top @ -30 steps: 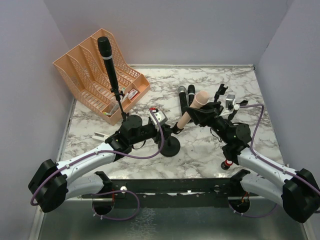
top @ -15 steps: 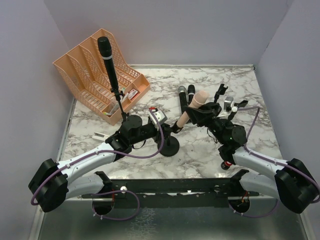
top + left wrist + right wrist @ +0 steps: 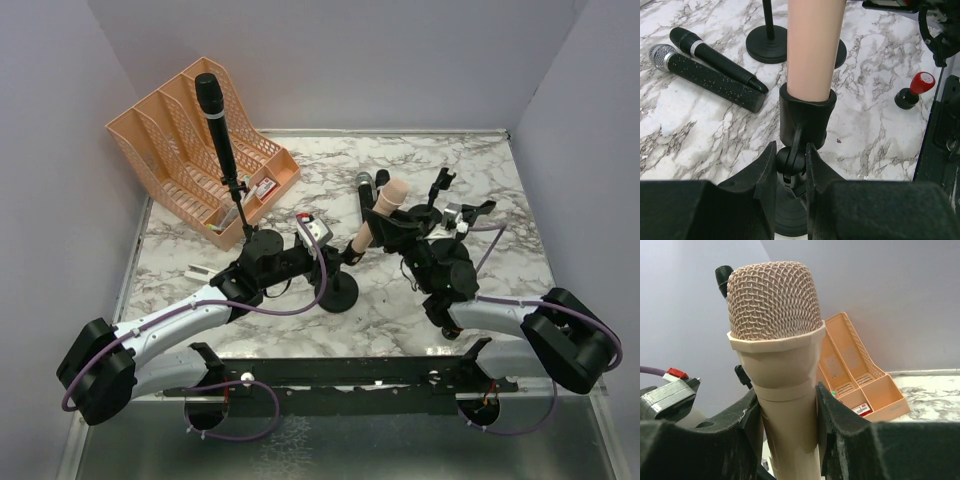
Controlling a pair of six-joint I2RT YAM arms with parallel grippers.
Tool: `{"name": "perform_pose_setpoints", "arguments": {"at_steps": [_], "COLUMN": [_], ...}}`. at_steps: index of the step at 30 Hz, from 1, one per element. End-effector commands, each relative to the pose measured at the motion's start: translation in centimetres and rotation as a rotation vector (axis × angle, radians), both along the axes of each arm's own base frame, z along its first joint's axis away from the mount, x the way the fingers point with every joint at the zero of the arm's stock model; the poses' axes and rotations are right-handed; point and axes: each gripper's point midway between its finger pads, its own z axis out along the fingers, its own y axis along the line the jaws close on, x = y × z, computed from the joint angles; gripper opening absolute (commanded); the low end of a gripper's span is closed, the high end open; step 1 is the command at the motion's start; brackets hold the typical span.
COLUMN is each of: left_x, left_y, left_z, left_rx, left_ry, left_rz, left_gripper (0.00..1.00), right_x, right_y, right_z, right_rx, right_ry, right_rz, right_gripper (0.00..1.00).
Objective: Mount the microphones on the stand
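Observation:
The peach-pink microphone (image 3: 378, 215) stands tilted, its lower end in the black clip (image 3: 805, 117) of a stand with a round base (image 3: 338, 292). My right gripper (image 3: 388, 225) is shut on its body just below the mesh head (image 3: 774, 300). My left gripper (image 3: 345, 258) is shut on the clip's swivel joint (image 3: 790, 167). An all-black microphone (image 3: 215, 120) sits upright in another stand at the back left. A microphone with a silver mesh head (image 3: 705, 77) and another black one (image 3: 715, 57) lie on the marble behind.
An orange file rack (image 3: 200, 140) stands at the back left. Two empty stand clips (image 3: 440, 182) rise above my right arm, and their bases (image 3: 767, 47) show in the left wrist view. A small red-topped knob (image 3: 920, 85) stands near the front edge.
My right arm has pushed left and forward with the pink microphone, whose head has shifted a little to the left. The left arm has not moved.

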Motion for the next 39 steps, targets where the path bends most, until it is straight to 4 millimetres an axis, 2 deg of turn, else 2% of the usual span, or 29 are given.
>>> {"name": "perform_pose_setpoints", "arguments": {"at_steps": [1,7,11,21,25,39], "left_x": [0.8,0.9,0.9,0.9,0.9,0.8], "left_y": [0.2,0.2,0.2,0.4,0.3,0.3], "left_z": [-1.2,-1.3,-1.3,-1.3,-1.3,-1.3], "left_rx": [0.005,0.008,0.008,0.008,0.008,0.009], "left_ry": [0.034,0.033,0.032,0.031,0.030,0.031], "left_rz": [0.053,0.057,0.056,0.062,0.061,0.055], "left_gripper": [0.00,0.00,0.00,0.00,0.00,0.00], "right_x": [-5.4,-6.6,-6.6,-6.1,-6.3,-7.2], "right_y": [5.9,7.4,7.6,7.9,8.6,9.3], "right_z": [-15.2,-16.1,-16.5,-15.3,-15.7,-16.0], "right_rx": [-0.261,-0.259,-0.245,-0.309,-0.345,-0.364], "right_ry": [0.435,0.452,0.452,0.378,0.362,0.312], "right_rz": [0.303,0.321,0.299,0.257,0.256,0.270], "right_gripper": [0.01,0.01,0.01,0.01,0.01,0.01]}}
